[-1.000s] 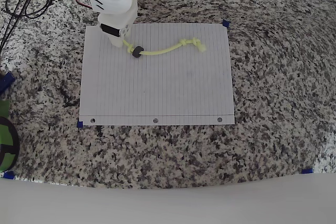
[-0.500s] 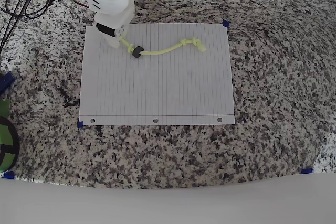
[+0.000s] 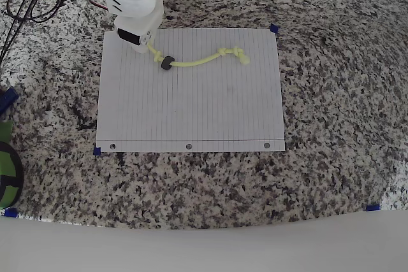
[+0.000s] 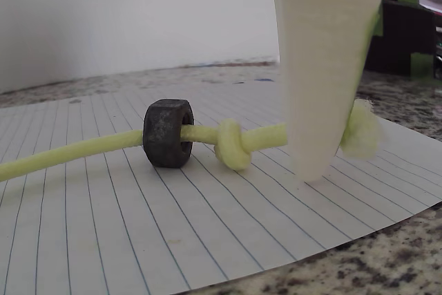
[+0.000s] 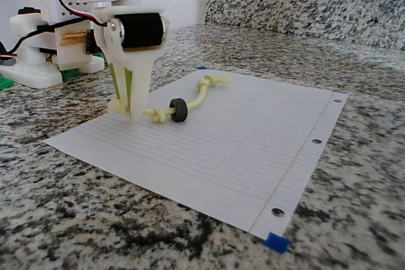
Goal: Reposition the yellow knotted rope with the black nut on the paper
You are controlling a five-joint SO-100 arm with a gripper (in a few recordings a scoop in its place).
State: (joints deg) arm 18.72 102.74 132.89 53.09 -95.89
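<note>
My claw (image 5: 130,109) down at paper's (image 3: 191,113) upper-left corner in overhead view, fingers around frayed end of yellow knotted rope (image 3: 201,60); pinching or just straddling, cannot tell. Rope lies on paper's upper half, curving right to knotted far end. Black nut (image 4: 168,132) threaded on rope, beside knot near my claw. Paper on granite bench (image 3: 331,93).

pale yellow knotted rope (image 3: 201,60), black nut (image 3: 167,63) threaded on, lies curved across lined paper (image 3: 191,116).
</note>
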